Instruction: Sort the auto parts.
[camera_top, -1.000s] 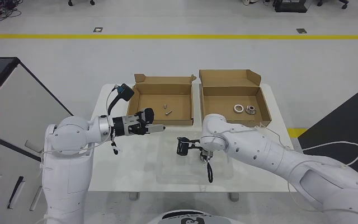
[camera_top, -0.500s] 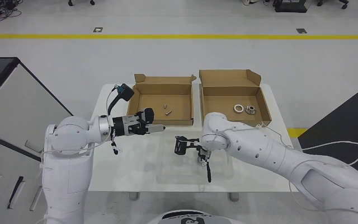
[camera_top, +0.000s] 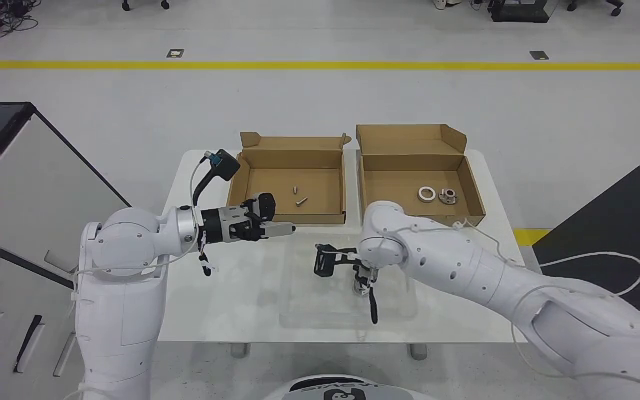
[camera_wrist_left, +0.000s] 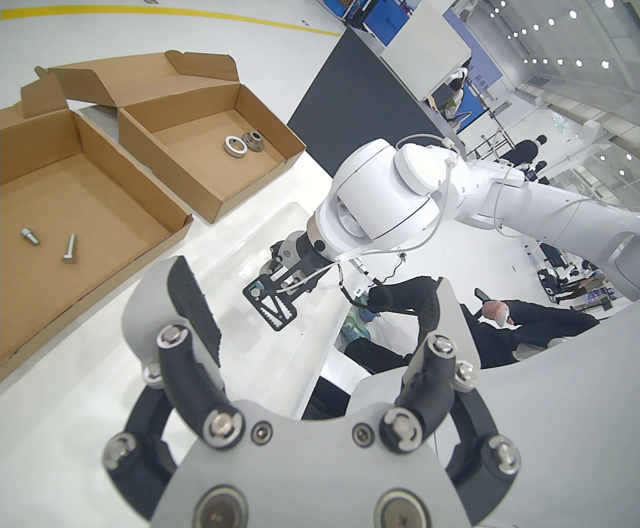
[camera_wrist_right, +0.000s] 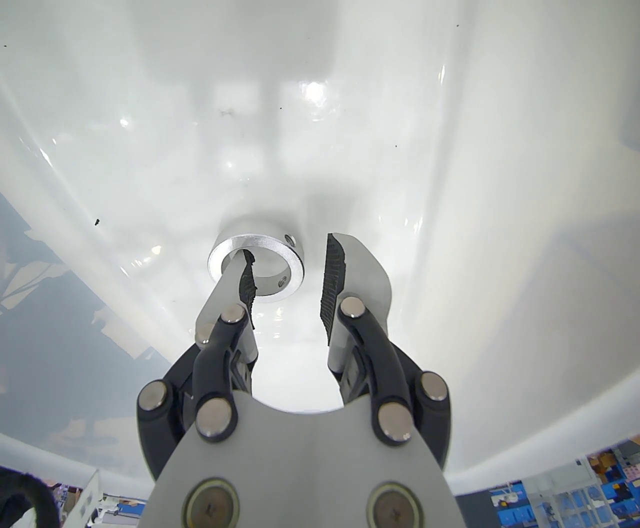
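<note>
One finger (camera_wrist_right: 227, 295) of the right gripper (camera_wrist_right: 291, 246) sits inside the metal collar (camera_wrist_right: 256, 265) and covers part of its rim; we cannot tell whether its pad touches the inner wall. From above, the right arm (camera_top: 440, 262) covers the collar and most of that gripper. In the top view the two pieces (camera_top: 298, 194) in the left box (camera_top: 270, 195) and the pair (camera_top: 437, 194) in the right box (camera_top: 395, 190) are too small for us to tell what they are. In the left wrist view the picture's edge cuts off part of the left box, and the right arm runs out past the edge.
</note>
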